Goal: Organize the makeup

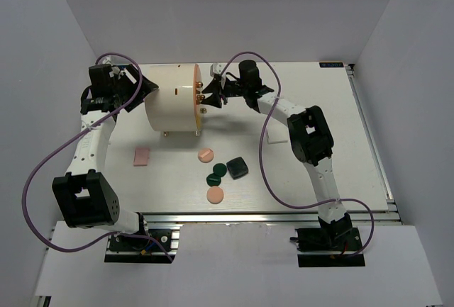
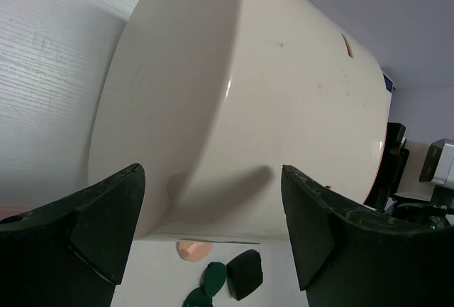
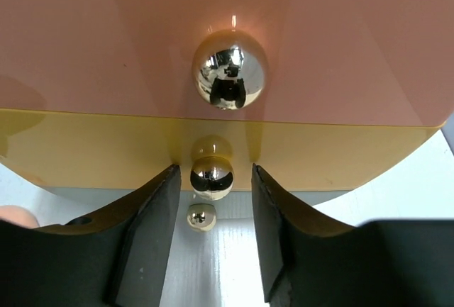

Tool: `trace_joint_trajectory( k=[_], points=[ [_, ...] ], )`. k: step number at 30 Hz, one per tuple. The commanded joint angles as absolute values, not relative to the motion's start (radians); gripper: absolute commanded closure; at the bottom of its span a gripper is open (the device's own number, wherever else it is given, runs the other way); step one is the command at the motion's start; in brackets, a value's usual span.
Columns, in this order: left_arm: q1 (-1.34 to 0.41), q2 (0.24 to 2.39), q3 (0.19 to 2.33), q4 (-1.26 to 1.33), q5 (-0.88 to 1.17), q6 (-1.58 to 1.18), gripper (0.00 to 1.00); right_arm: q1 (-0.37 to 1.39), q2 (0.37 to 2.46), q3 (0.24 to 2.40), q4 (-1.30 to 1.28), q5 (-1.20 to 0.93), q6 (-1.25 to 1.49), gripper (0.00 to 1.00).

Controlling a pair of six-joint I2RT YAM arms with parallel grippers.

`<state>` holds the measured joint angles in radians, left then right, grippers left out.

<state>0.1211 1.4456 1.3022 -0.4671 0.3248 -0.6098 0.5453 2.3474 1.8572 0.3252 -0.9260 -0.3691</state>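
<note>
Your right claw stands part open. Its black fingers straddle the middle gold ball knob with a sliver of gap on each side, so it has hold of nothing. In that wrist view a larger gold ball knob sits at twelve o'clock of it on the orange front panel, and a smaller gold ball sits at six o'clock. Your left claw is spread wide and grips nothing; the rounded back end of the big cream cylinder fills the space beyond its fingers, and you cannot tell whether the pads touch it. From above, with twelve o'clock away from the arm bases, the cylinder lies on its side on the white bench, left claw at its nine o'clock, right claw at its three. The makeup lies loose on the bench at the cylinder's five o'clock: a peach disc, a dark green disc, a second dark green disc just beside it, a dark square compact and a second peach disc. A pink rectangular pad lies apart at seven o'clock.
</note>
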Motion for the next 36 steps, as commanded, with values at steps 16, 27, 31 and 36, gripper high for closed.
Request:
trace_joint_trajectory(
  k=[16, 27, 31, 36],
  points=[
    [0.126, 1.447, 1.307, -0.468, 0.327, -0.589, 0.13, 0.525, 2.207, 1.697, 0.391, -0.950, -0.411, 0.82],
    [0.132, 1.465, 1.319, -0.459, 0.328, -0.589, 0.13, 0.453, 2.080, 1.539, 0.394, -0.963, -0.417, 0.83],
    [0.133, 1.471, 1.327, -0.459, 0.327, -0.588, 0.13, 0.430, 2.037, 1.473, 0.396, -0.957, -0.422, 0.83],
    [0.133, 1.476, 1.333, -0.456, 0.327, -0.588, 0.13, 0.410, 2.003, 1.414, 0.396, -0.957, -0.431, 0.74]
  ],
)
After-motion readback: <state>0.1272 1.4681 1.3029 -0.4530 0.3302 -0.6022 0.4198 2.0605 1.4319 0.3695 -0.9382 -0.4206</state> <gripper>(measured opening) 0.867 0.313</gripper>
